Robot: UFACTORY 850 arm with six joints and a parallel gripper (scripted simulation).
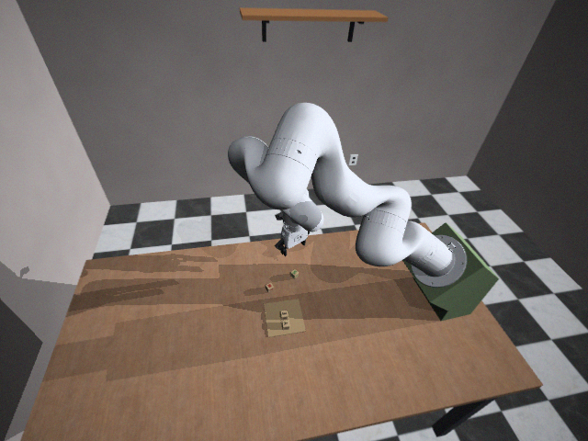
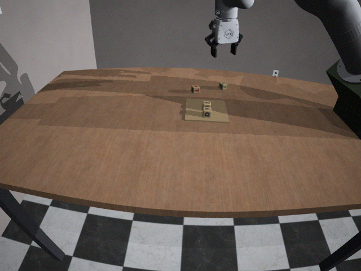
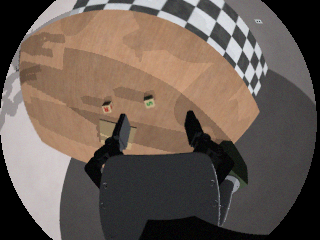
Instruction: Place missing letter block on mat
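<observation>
A tan mat [image 1: 279,317] lies on the wooden table; it also shows in the exterior view [image 2: 206,109] and partly in the wrist view [image 3: 110,130]. Two dark-lettered blocks [image 1: 284,319] sit side by side on it [image 2: 206,108]; their top letters are too small to read. A red-lettered block [image 1: 269,287] [image 2: 195,88] [image 3: 106,104] and a green-lettered block [image 1: 295,273] [image 2: 223,85] [image 3: 150,100] lie off the mat, on its far side. My gripper [image 1: 290,248] [image 2: 223,51] [image 3: 156,119] is open and empty, high above the table beyond these blocks.
The arm's green base [image 1: 457,279] stands at the table's right edge. A wooden shelf [image 1: 313,15] hangs on the back wall. The table ends close behind the gripper, over a checkered floor.
</observation>
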